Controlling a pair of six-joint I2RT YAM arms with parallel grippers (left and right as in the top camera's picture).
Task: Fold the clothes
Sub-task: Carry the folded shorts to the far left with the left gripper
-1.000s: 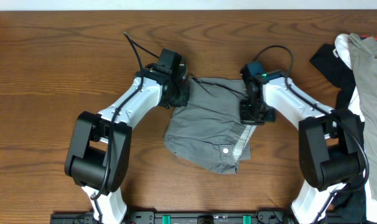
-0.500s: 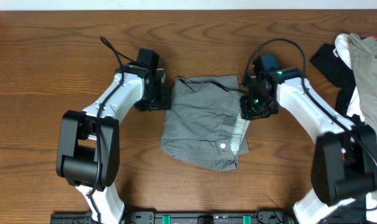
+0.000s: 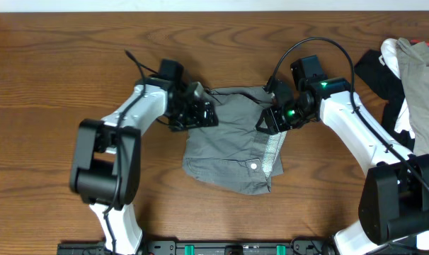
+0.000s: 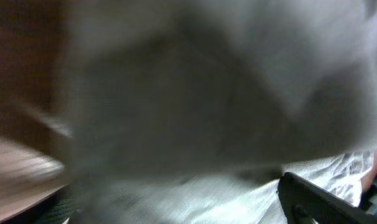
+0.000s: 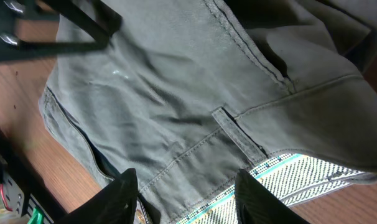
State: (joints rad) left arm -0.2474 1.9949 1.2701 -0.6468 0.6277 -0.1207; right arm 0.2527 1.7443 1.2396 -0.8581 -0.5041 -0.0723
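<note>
The clothes [image 3: 229,142], grey-olive shorts, lie folded at the table's middle, with the button [image 3: 255,168] and the speckled waistband lining [image 3: 273,152] on their right side. My left gripper [image 3: 200,113] is at their upper left corner. In the left wrist view the blurred cloth [image 4: 176,93] fills the frame and the left gripper [image 4: 188,211] stands wide, one dark finger [image 4: 313,199] showing at the lower right. My right gripper [image 3: 267,122] is at the upper right edge. In the right wrist view the right gripper [image 5: 188,196] is open over the flat cloth [image 5: 176,93] and the lining [image 5: 300,174].
A heap of other garments lies at the right edge: a beige-tan one [image 3: 420,64] over white and black ones [image 3: 374,71]. The left arm's dark gripper [image 5: 51,25] shows at the top left of the right wrist view. A black rail [image 3: 236,248] runs along the front edge.
Both grippers have opened and let go of the shorts. The left gripper drew off to the left, then came back to the upper left corner. The right gripper moved up and back.
</note>
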